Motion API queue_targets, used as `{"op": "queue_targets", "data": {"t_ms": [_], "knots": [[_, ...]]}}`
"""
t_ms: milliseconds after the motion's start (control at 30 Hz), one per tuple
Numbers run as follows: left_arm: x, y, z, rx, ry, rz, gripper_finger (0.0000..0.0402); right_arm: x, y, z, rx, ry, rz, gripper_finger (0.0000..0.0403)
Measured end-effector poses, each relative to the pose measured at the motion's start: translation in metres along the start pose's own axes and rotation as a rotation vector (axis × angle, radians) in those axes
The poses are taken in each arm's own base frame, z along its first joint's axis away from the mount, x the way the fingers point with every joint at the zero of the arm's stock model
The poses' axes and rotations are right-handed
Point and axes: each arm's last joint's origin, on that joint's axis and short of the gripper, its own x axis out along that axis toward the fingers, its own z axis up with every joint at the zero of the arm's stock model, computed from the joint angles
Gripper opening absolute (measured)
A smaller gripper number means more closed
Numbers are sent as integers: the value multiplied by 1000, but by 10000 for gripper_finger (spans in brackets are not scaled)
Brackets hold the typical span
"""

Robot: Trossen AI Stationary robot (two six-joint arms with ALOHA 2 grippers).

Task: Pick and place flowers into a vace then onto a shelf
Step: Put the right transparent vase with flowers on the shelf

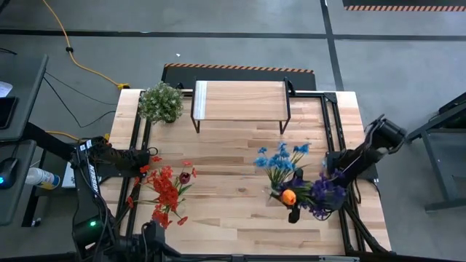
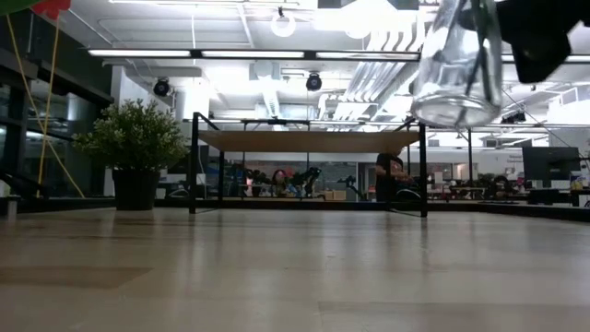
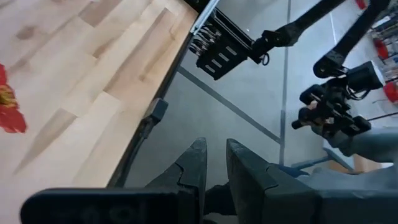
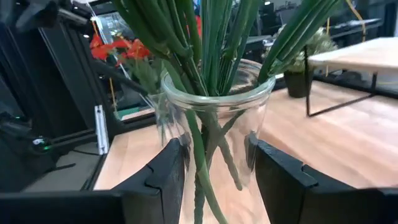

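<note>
Flowers, blue, purple and orange on long green stems (image 4: 208, 68), stand in clear glass vase (image 4: 214, 134), lifted off counter (image 1: 233, 182) at 4 o'clock, pinched by right gripper (image 4: 217, 171). Left gripper (image 3: 214, 165), pressed nearly together, at 9 o'clock edge.

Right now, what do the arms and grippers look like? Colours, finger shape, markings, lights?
Both arms are dark, nearly black. The left gripper has two matte dark-grey fingers tapering to blunt tips. The right gripper has broad black fingers with stepped inner edges. White lettering runs along the left arm; a green light glows at its base.
</note>
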Motion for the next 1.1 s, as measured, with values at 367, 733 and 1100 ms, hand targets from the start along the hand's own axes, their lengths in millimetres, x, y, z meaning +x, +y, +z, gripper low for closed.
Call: {"op": "queue_targets", "data": {"t_ms": [367, 733, 1100], "knots": [[0, -7, 1, -43, 2, -59, 95, 2, -29, 53, -54, -8, -97, 157], [0, -7, 0, -40, 18, -60, 95, 10, -58, 126, -189, 74, -284, 157], [0, -7, 0, -38, 19, -61, 95, 35, -88, 215, -281, 134, -393, 156]]}}
